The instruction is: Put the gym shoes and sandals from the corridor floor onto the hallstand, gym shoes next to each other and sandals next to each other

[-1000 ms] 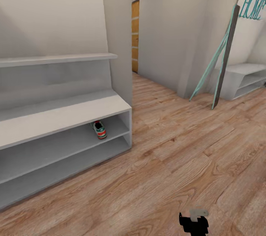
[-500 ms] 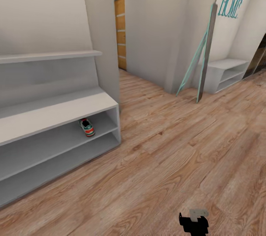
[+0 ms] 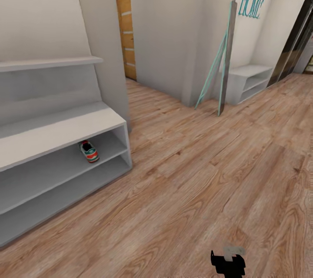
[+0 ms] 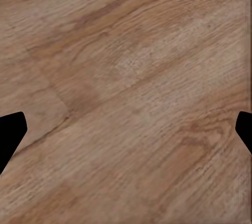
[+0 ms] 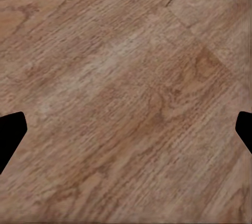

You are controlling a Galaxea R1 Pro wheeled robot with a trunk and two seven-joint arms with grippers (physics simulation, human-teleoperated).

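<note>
Since the earlier frames our head camera has swung right, so the shoe rack (image 3: 65,139) now sits further toward the left edge of our view and more of the corridor floor (image 3: 195,173) shows. One gym shoe (image 3: 89,151) rests on the rack's upper open shelf, near its right end, just under the bench top. Our left gripper (image 4: 126,129) and right gripper (image 5: 126,129) both hang spread wide over bare floor planks, holding nothing.

Open corridor floor (image 3: 208,173) ahead; hallstand (image 3: 61,130) flanks left; leaning frame (image 3: 224,58) against far wall.
</note>
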